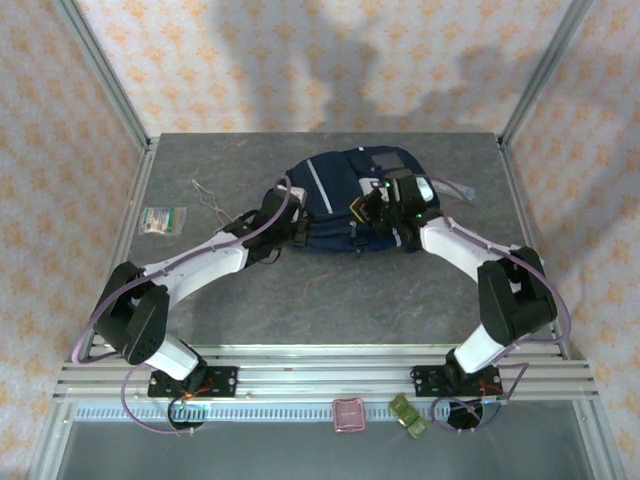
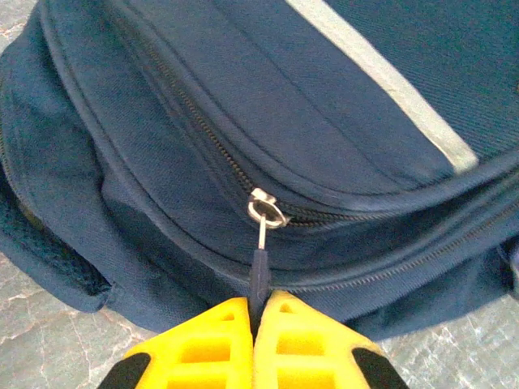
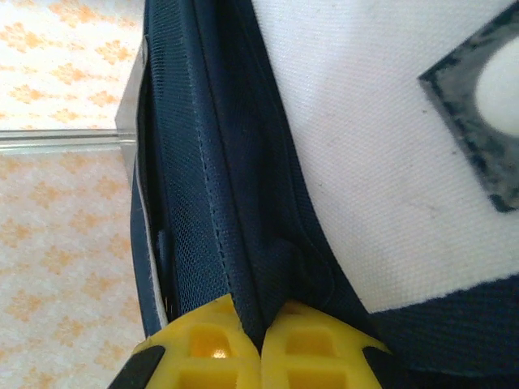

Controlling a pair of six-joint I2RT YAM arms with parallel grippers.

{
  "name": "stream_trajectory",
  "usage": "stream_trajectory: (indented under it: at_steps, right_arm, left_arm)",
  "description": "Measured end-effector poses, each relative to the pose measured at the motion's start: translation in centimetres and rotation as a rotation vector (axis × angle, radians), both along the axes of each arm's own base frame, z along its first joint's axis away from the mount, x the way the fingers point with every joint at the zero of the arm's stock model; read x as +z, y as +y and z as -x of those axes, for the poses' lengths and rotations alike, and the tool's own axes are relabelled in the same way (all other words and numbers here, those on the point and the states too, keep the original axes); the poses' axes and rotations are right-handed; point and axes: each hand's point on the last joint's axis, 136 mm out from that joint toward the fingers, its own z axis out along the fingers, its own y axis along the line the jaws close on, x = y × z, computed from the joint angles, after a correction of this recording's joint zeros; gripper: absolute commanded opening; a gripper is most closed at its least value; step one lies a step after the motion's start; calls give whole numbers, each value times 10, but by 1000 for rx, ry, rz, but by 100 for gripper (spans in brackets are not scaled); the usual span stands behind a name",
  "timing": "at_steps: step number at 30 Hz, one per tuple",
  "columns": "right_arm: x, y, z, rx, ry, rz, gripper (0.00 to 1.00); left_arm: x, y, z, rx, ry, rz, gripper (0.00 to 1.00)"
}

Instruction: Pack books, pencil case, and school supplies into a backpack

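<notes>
A navy blue backpack (image 1: 345,200) with a light grey stripe lies flat on a grey stone-patterned counter (image 1: 330,300), and both robot arms reach in to it.

At the backpack's left end, the left gripper (image 2: 259,306) has its yellow jaws pressed together on the dark zip pull (image 2: 258,271). The pull hangs from a silver slider (image 2: 266,211) on a curved zip line. At the backpack's right end, the right gripper (image 3: 261,318) has its jaws pinched shut on a raised fold of navy fabric (image 3: 243,243), just beside a white patch (image 3: 365,162) on the front pocket.

A small pink pencil case (image 1: 349,413) lies well apart from the backpack, on the near side beyond the arm bases. A greenish-white packet (image 1: 163,219) lies on the counter to the backpack's left.

The step in hand looks like working the zip, with one arm bracing the bag while the other draws the slider. Since the pencil case is outside the backpack, opening seems more likely than closing. The next move would call for a steady pull along the zip's curve, with the fabric kept taut so the slider does not snag.
</notes>
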Motion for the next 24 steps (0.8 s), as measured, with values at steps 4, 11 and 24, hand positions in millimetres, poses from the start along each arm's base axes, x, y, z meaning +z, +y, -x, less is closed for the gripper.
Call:
stream_trajectory:
  at_steps: [4, 11, 24]
  right_arm:
    - [-3, -2, -10, 14, 10, 39, 0]
    - [-2, -13, -21, 28, -1, 92, 0]
    - [-12, -16, -19, 40, -21, 98, 0]
  left_arm:
    - [0, -23, 19, -64, 1, 4, 0]
    - [0, -53, 35, -114, 6, 41, 0]
    - [-24, 35, -10, 166, 39, 9, 0]
